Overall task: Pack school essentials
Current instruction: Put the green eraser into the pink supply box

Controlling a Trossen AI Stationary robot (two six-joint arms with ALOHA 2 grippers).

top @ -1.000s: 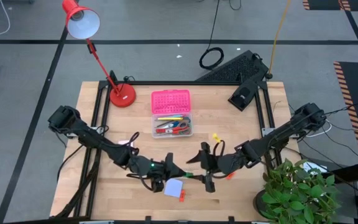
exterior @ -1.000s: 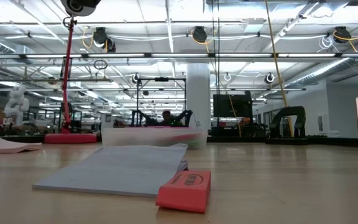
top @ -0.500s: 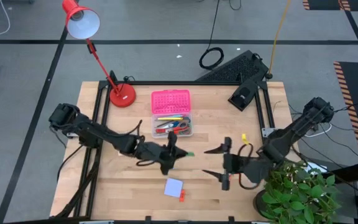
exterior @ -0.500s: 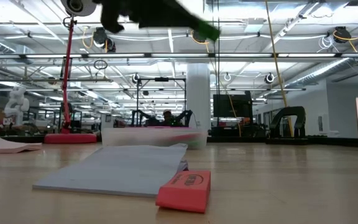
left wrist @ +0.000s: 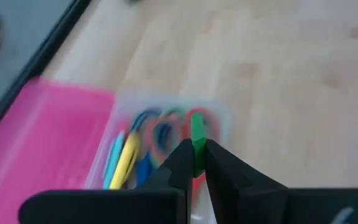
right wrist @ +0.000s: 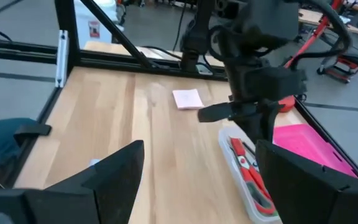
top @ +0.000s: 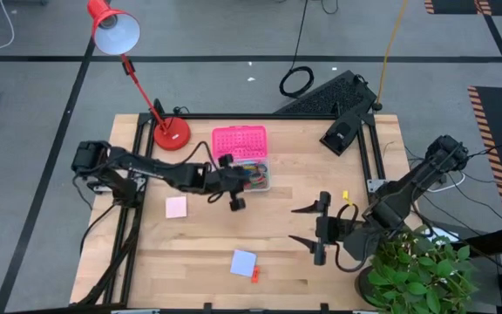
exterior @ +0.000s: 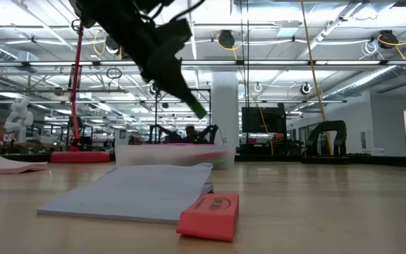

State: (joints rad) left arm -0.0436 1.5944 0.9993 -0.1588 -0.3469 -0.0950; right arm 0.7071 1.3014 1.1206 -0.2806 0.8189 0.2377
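Note:
My left gripper [left wrist: 197,150] hangs over the open clear box [top: 244,175], shut on a small green stick [left wrist: 197,134]; whether that is an eraser or a short pencil I cannot tell. The box holds red-handled scissors [right wrist: 248,167] and pencils [left wrist: 124,160], and its pink lid [top: 239,141] lies behind it. A pink note pad [top: 176,207], a blue note pad [top: 244,262] and a red eraser [top: 255,274] lie flat on the table. My right gripper [top: 310,230] stands open at the near right, with nothing between its fingers. My left gripper pinches the green stick between its two fingertips, and the stick's free end [left wrist: 197,124] juts out past them. In the low view the fingers slant down toward the box, and the stick [exterior: 197,109] hangs clear above it.
A red desk lamp [top: 171,133] stands at the far left, beside the box. A black stand [top: 342,133] sits at the far right corner. A potted plant [top: 412,266] fills the near right corner. Bare wood lies between the two note pads.
My left gripper has come down and gone from beside the blue note pad toward the table's far edge, carrying the green stick over the clear box. My right gripper has drawn back toward the table's right edge. The pink note pad, which the left arm covered before, now shows.

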